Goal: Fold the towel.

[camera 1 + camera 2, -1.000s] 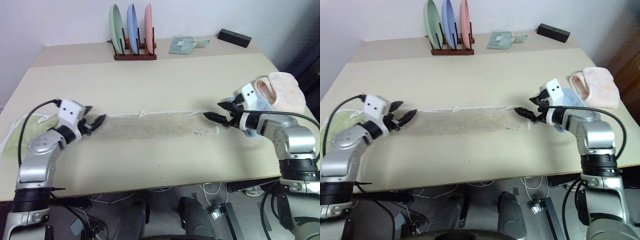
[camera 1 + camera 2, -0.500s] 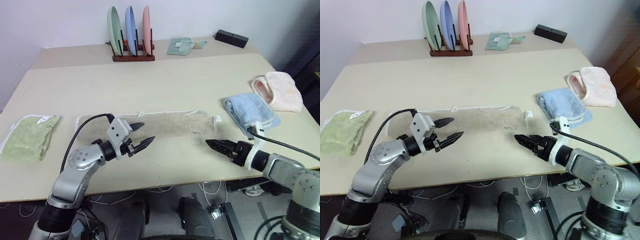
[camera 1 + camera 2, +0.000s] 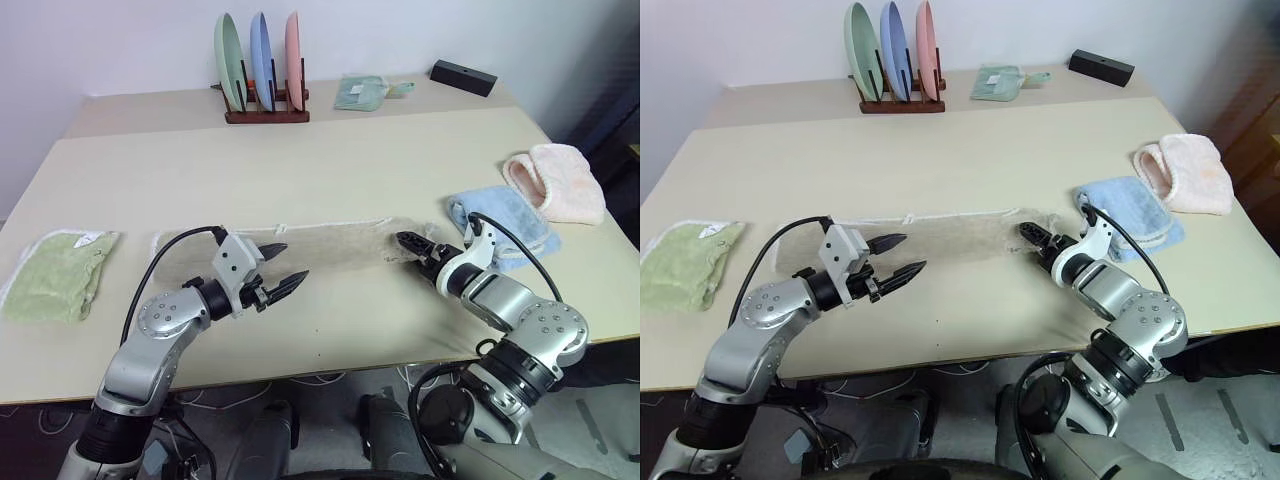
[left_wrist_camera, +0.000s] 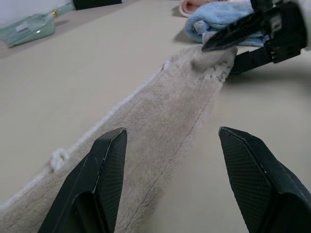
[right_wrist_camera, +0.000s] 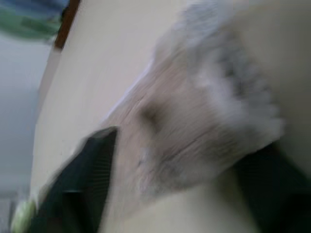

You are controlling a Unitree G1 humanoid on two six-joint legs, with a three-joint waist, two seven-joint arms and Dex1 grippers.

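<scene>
No text, brand, number or sign could be read anywhere. A small white tag [image 3: 88, 238] sat on the green cloth [image 3: 55, 276] at the tabletop's left edge, and it perhaps carried print, but it was too small to make out. The beige towel [image 3: 300, 246] had a few dark specks near its right end that did not resolve into letters. The black box [image 3: 465, 76] at the far edge showed no legible marking.
</scene>
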